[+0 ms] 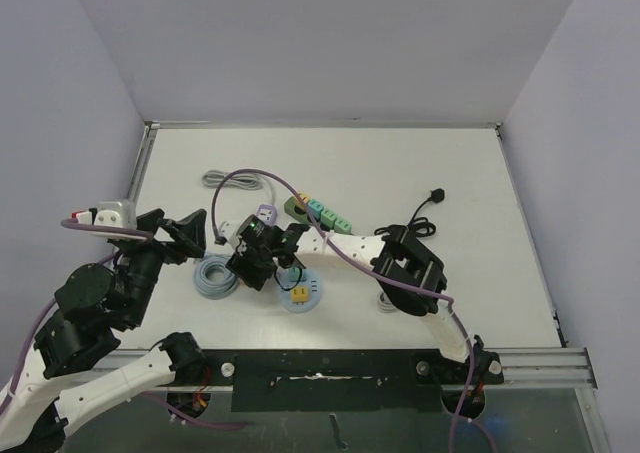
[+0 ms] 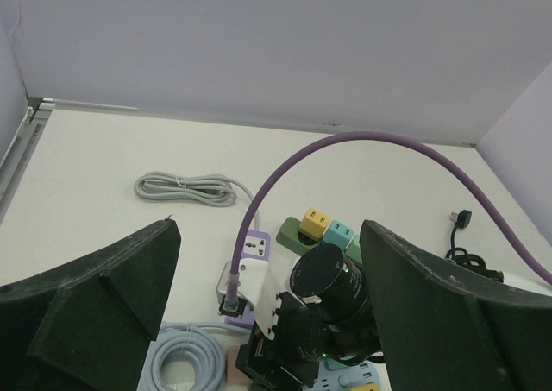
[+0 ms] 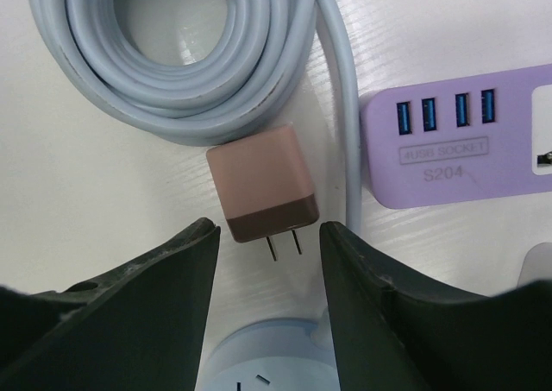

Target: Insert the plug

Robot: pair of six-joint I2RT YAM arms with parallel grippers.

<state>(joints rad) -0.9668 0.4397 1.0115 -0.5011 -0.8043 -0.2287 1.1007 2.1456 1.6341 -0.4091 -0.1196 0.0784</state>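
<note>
The plug (image 3: 263,184) lay flat on the table (image 3: 86,201), just beside the cable coil (image 3: 172,54), its two prongs (image 3: 285,244) pointing toward the round socket (image 3: 259,365). The right gripper (image 3: 269,236) stood over it with fingers apart, one on either side. They were close but not clamped as far as I could see, placed, I'd judge, to pinch its flat sides. The left gripper (image 2: 269,236) hung aside, fingers wide apart and empty, probably so as not to crowd the work. I counted one plug, one coil, and four USB ports on the purple strip (image 3: 457,141).

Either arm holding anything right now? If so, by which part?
Left fingers open, empty. Right fingers flank the pink plug at its darker prong end; a firm hold cannot be told.
</note>
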